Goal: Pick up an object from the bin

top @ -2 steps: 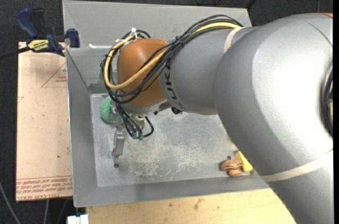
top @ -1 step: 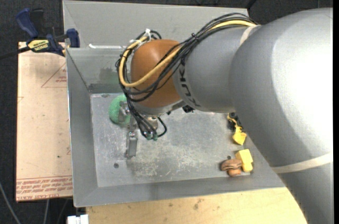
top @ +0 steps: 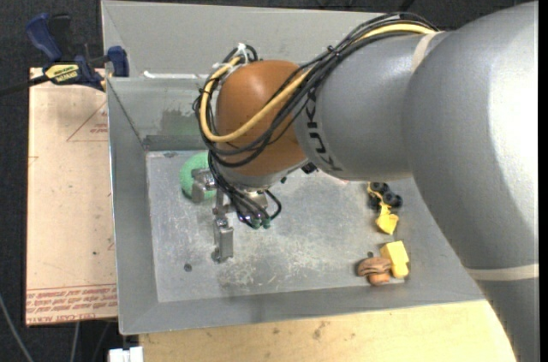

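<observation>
My gripper (top: 223,247) hangs below the orange-covered wrist, over the bin's left middle, its tip close to the bare floor. A green rounded thing (top: 192,171) lies just up and left of it near the back left corner, partly hidden by the wrist. Nothing shows under the gripper's tip.
At the right of the bin lie a small yellow and black piece (top: 385,217), a yellow block (top: 397,258) and a brown rounded thing (top: 372,268) touching it. The arm covers the bin's back right part.
</observation>
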